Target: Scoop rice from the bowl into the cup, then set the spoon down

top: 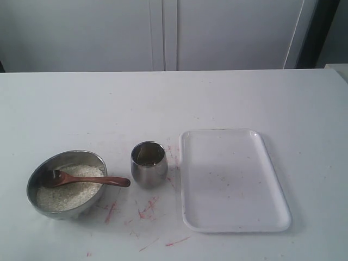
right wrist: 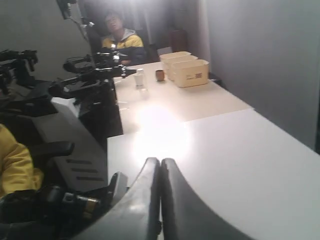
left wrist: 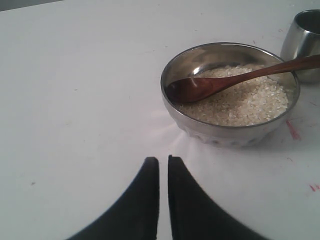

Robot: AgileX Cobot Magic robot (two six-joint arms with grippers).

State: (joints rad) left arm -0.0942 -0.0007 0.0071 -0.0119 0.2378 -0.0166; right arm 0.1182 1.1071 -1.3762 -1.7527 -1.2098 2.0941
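The steel bowl sits at the table's front left, holding white rice. The dark wooden spoon lies in it, head on the rice, handle resting over the rim toward the steel cup just to its right. In the left wrist view my left gripper hangs slightly open and empty a short way from the bowl, rice, spoon and cup. My right gripper is shut and empty, over bare table, facing away from the task's objects. Neither gripper shows in the exterior view.
A white rectangular tray lies to the right of the cup. Red marks streak the white table in front of the cup. The right wrist view shows other robot arms, boxes and a seated person beyond the table's end.
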